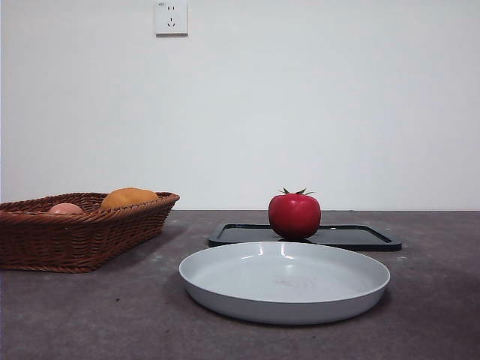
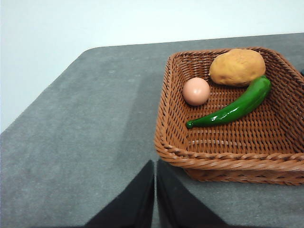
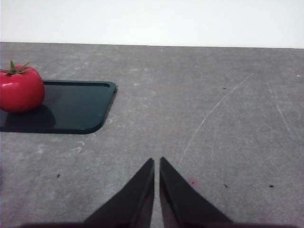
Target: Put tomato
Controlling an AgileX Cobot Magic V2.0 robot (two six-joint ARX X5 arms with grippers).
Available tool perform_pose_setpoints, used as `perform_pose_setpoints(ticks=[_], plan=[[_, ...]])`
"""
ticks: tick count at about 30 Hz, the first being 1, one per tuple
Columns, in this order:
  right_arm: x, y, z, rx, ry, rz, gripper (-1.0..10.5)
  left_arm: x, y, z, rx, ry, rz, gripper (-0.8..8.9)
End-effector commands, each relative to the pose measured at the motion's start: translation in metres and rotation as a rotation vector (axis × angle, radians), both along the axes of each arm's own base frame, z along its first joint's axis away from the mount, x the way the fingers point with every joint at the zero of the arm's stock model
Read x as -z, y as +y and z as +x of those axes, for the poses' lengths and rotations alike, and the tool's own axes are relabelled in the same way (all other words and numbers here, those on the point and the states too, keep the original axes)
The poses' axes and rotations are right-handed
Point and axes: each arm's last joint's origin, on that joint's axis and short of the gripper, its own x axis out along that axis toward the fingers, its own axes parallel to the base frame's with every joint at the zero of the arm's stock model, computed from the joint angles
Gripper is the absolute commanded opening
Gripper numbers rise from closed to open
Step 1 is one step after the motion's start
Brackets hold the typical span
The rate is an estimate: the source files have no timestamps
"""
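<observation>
The glossy red tomato (image 1: pixel 294 214) with a green stem stands on a flat black tray (image 1: pixel 360 237) behind a grey-white plate (image 1: pixel 225 277). The right wrist view shows the tomato (image 3: pixel 20 89) on the tray (image 3: pixel 76 109), well away from my right gripper (image 3: pixel 156 164), which is shut and empty over bare table. My left gripper (image 2: pixel 155 167) is shut and empty, beside the near corner of the wicker basket (image 2: pixel 175 156). Neither gripper shows in the front view.
The brown wicker basket (image 1: pixel 45 240) at the left holds an orange-yellow rounded fruit (image 2: pixel 237 67), a small pale pink fruit (image 2: pixel 196 91) and a green pepper (image 2: pixel 235 105). A white wall with a socket (image 1: pixel 171 16) stands behind the table.
</observation>
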Motion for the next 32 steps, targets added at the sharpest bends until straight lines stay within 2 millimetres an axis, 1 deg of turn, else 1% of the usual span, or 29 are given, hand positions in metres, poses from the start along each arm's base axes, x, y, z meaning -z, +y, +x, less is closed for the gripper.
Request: perform_pose_setpoints(ticks=[1, 5, 32], plan=[[0.0024, -0.0002, 0.0, 0.007, 0.01, 0.025, 0.1, 0.006, 0.0002, -0.0003, -0.004, 0.04, -0.006, 0.08], [0.0001, -0.0002, 0.0004, 0.007, -0.013, 0.025, 0.1, 0.0061, 0.0002, -0.0003, -0.004, 0.04, -0.006, 0.08], [0.0, -0.0002, 0.0003, 0.007, -0.013, 0.025, 0.1, 0.006, 0.0002, -0.0003, -0.004, 0.04, -0.006, 0.08]])
